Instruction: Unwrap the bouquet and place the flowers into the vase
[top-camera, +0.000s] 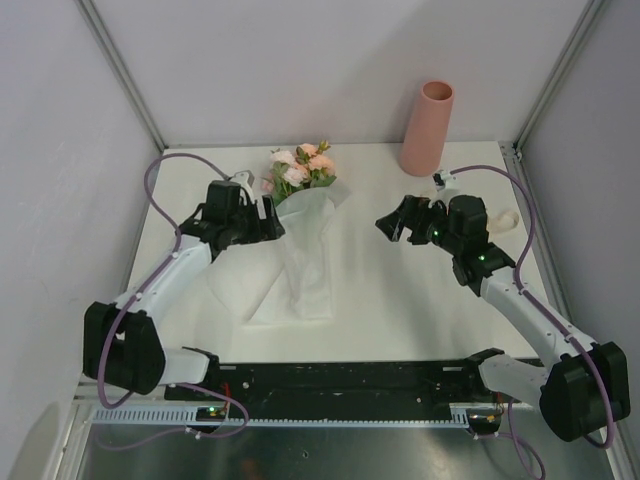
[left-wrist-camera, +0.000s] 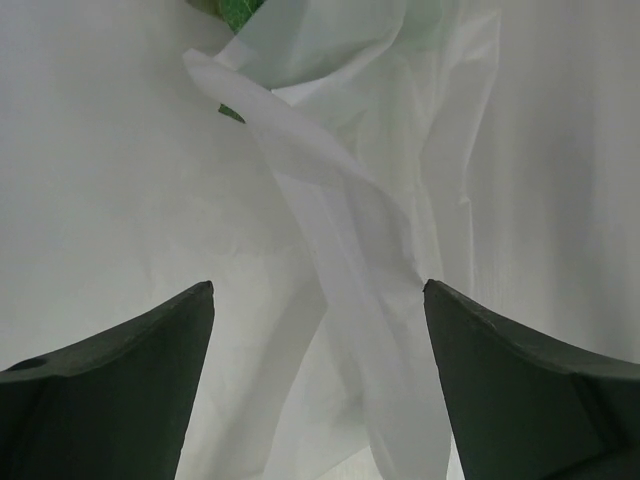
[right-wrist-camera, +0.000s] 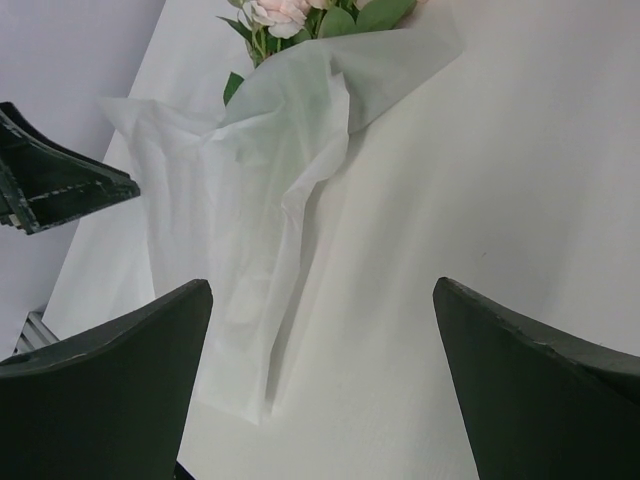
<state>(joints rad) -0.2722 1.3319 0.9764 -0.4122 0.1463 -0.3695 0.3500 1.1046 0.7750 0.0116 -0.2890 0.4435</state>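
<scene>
Left gripper (left-wrist-camera: 318, 290) wide, empty; paper wrap (left-wrist-camera: 340, 230) of bouquet (top-camera: 305, 215) between its jaws, not pinched. Right gripper (right-wrist-camera: 322, 285) wide, empty; bouquet ahead-left of it, vase (top-camera: 427, 125) off its far side, apart. Risk: shallow pinch slips on thin paper, or pull drags flowers (top-camera: 300, 165) along.

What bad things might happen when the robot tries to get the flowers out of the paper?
1. The white paper is thin and loose. If the open left gripper tugs it, it may tear, or drag the flowers along, since nothing holds them down.
2. The vase is tall and slim, and the open right gripper hangs close in front of it. A careless swing might tip it over.
</scene>
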